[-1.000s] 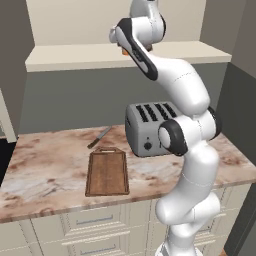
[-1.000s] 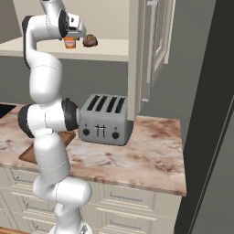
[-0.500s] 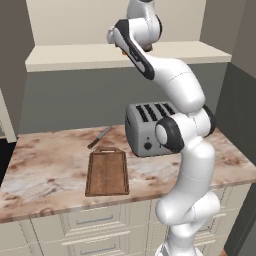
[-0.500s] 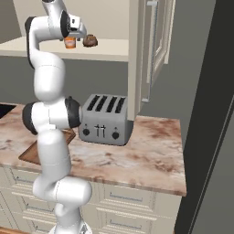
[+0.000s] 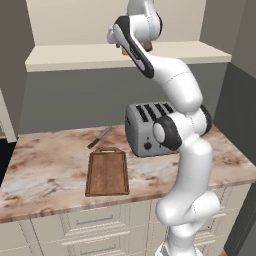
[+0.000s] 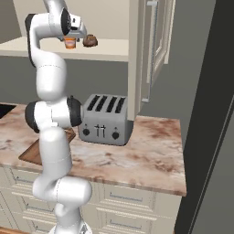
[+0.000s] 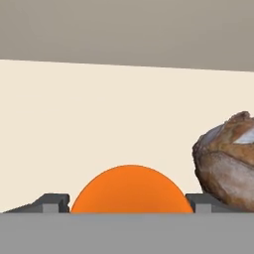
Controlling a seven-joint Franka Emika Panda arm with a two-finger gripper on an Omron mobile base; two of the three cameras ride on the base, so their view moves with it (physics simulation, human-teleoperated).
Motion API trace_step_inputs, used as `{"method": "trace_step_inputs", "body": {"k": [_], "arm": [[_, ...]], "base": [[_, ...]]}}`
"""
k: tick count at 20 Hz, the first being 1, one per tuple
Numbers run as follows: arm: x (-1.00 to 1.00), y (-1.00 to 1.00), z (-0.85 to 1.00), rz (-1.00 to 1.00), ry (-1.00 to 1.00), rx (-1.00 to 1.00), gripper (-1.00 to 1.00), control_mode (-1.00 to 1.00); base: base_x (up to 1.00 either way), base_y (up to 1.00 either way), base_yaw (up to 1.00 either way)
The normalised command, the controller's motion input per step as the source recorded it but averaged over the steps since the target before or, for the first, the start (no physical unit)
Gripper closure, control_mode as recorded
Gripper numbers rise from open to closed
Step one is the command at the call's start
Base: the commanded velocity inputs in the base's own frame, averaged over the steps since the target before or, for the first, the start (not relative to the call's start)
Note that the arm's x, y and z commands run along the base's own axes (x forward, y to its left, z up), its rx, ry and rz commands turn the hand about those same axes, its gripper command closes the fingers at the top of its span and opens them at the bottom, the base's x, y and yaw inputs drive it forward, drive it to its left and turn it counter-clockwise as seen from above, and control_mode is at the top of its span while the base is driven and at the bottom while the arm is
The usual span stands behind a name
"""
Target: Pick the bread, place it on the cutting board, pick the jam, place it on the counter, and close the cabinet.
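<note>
The orange jam [image 7: 130, 191] sits between my gripper's [image 7: 126, 202] two dark finger tips, which rest against its left and right sides. Just to its right lies the bread [image 7: 228, 161], a brown crusty roll, apart from the fingers. Both are on the cream shelf board of the open cabinet [image 6: 157, 45]. From the right base view my gripper [image 6: 71, 38] is at the jam [image 6: 69, 44], left of the bread [image 6: 90, 41]. The cutting board [image 5: 106, 172] lies bare on the counter [image 5: 45, 170] below. Whether the jar is off the shelf, I cannot tell.
A silver four-slot toaster [image 5: 147, 127] stands on the counter right of the board, under the shelf. A knife [image 5: 99, 137] lies behind the board. The cabinet door [image 6: 155, 68] hangs open to the right of my arm. Drawers run under the counter.
The hand has crept a little toward the shelf, but the jam has not visibly moved. The bread and the board have not moved.
</note>
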Motion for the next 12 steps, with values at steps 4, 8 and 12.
{"method": "trace_step_inputs", "body": {"k": [4, 8, 12], "arm": [[0.0, 0.0, 0.0, 0.0, 0.01, 0.0, 1.0, -1.0], [-0.12, -0.03, 0.0, 0.0, -0.02, 0.0, 1.0, -1.0], [-0.33, -0.08, 0.0, 0.0, 0.0, 0.0, 1.0, -1.0]], "base": [[0.0, 0.0, 0.0], [0.0, 0.0, 0.0], [0.0, 0.0, 0.0]]}}
